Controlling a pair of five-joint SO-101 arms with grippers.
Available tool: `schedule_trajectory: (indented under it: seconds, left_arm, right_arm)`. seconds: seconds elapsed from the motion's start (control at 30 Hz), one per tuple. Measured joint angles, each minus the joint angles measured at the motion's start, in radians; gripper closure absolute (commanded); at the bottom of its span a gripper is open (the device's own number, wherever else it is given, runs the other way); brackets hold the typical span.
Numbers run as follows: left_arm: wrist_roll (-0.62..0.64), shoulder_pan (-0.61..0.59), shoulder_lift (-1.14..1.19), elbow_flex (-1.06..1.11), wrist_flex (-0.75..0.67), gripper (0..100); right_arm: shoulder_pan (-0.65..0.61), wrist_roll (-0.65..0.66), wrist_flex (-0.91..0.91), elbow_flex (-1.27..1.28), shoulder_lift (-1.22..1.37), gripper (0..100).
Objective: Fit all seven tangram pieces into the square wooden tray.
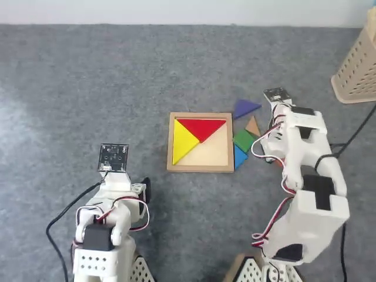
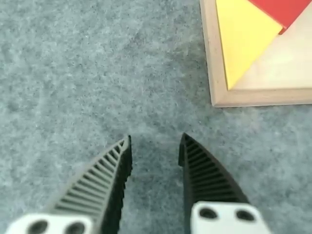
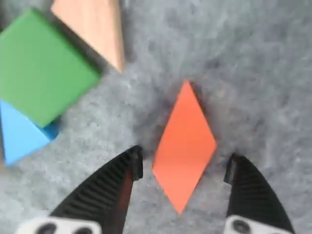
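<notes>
Right wrist view, blue piece (image 3: 19, 134) cut off

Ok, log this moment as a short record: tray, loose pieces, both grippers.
tray: square wooden tray holds a red triangle and a yellow triangle, edges meeting; rest of its floor bare
loose beside tray: purple triangle, tan wooden triangle, green square, blue triangle, on grey carpet
fifth loose piece: orange parallelogram, flat on carpet
left gripper: open, over bare carpet near a tray corner
right gripper: open, fingers either side of the orange parallelogram, not closed on it
</notes>
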Motion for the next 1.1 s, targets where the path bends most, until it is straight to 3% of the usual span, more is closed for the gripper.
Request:
schedule_trajectory:
  seconds: [0.27, 0.47, 0.6, 0.8, 1.1]
  left_arm:
    - [0.0, -0.002, 0.0, 0.0, 0.0, 85]
    - [0.0, 0.0, 0.0, 0.0, 0.0, 85]
    - [0.0, -0.003, 0.0, 0.0, 0.0, 85]
    - [0.0, -0.002, 0.0, 0.0, 0.0, 85]
    - [0.0, -0.002, 0.0, 0.0, 0.0, 85]
  right_arm:
    - [0.015, -0.031, 0.049, -0.008, -0.071, 72.0]
    - [-0.15, -0.032, 0.043, 0.161, -0.342, 72.1]
    - [-0.203, -0.028, 0.021, 0.21, -0.391, 72.1]
    - [-0.186, -0.005, 0.017, 0.175, -0.226, 72.1]
    - [-0.094, -0.006, 0.072, -0.112, 0.029, 72.1]
